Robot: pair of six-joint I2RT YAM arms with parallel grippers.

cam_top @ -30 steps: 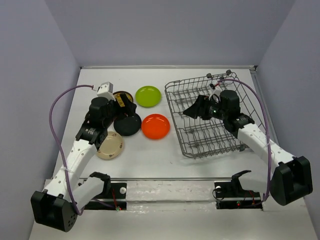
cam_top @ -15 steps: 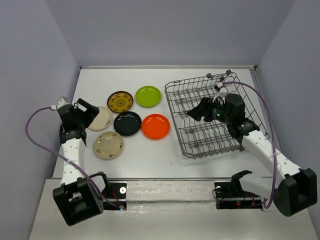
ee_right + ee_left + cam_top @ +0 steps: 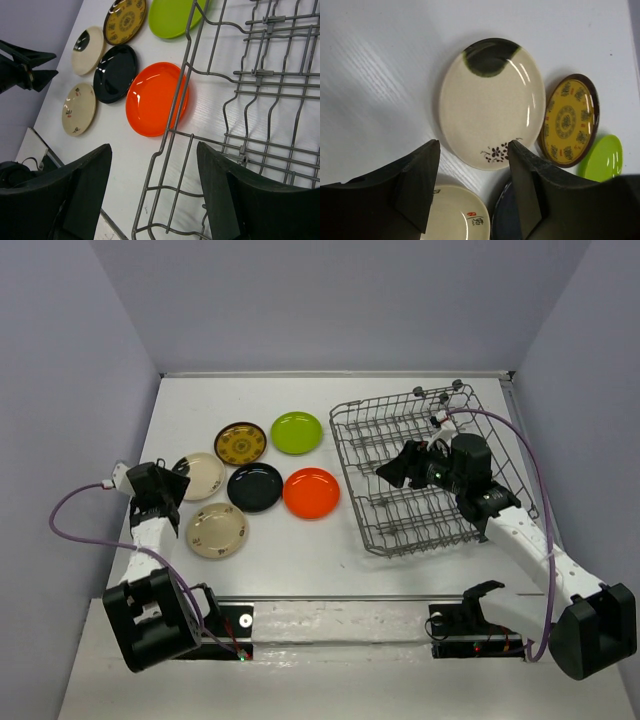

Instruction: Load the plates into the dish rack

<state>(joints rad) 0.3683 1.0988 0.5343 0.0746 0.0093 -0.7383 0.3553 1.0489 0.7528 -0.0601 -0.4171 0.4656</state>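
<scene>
White table (image 3: 300, 560); only overhead shows whole dish rack (image 3: 395, 515).

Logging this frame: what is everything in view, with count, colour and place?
lime green plate: one, back row, nearest the rack
brown and gold plate: one, left of the green one
orange plate: one, beside the rack's left wall
black plate: one, glossy, left of the orange one
dark-patched beige plate: one, left of the black one
flowered beige plate: one, nearest the arm bases
dish rack: one, grey wire, right half of table, no plates in it
table: one, white
purple cables: two, one per arm
left gripper: open, by the dark-patched beige plate
right gripper: open, over the rack's left edge
</scene>
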